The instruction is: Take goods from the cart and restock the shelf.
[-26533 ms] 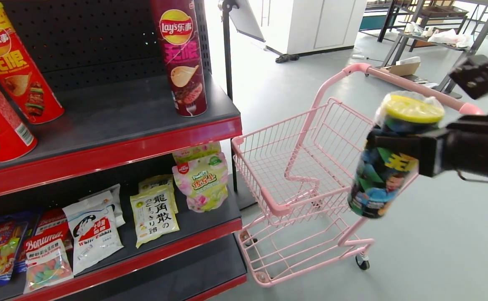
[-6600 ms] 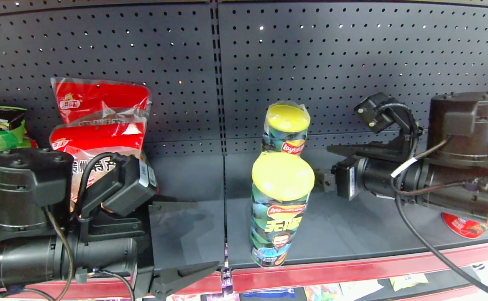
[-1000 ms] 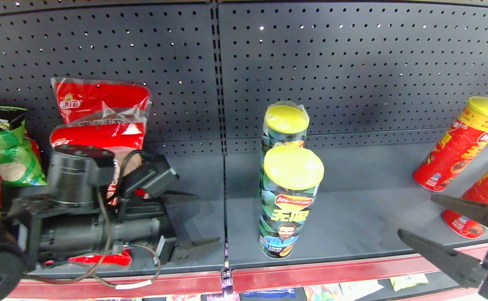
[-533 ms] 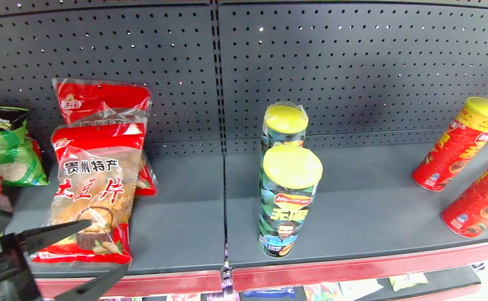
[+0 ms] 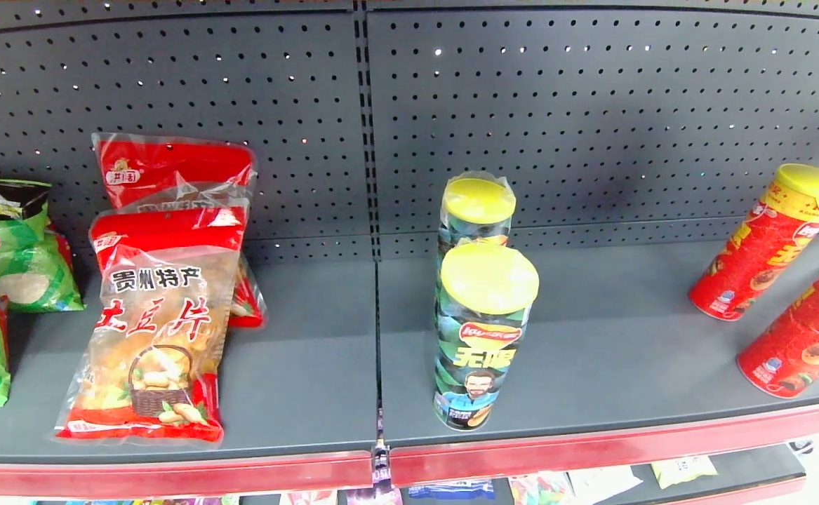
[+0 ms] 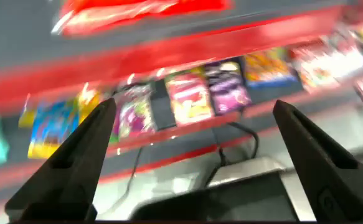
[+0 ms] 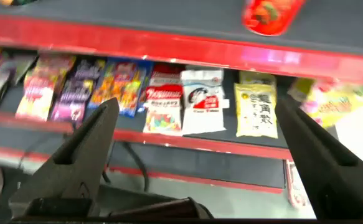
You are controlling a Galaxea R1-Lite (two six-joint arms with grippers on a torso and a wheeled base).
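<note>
head: chip can [image 5: 486,330] stood upright near the front edge of the shelf [image 5: 627,365], just before a second can [image 5: 478,207]; judged light, stiff-walled, slick-wrapped, tippy, best gripped mid-body | left wrist: left gripper [image 6: 195,104] spread wide, empty | right wrist: right gripper [image 7: 197,101] spread wide, empty

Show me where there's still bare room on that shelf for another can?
The widest bare stretch of shelf lies between the green cans and the red cans. A narrower one lies between the red bags and the green cans. The left end, with green bags, is crowded.
</note>
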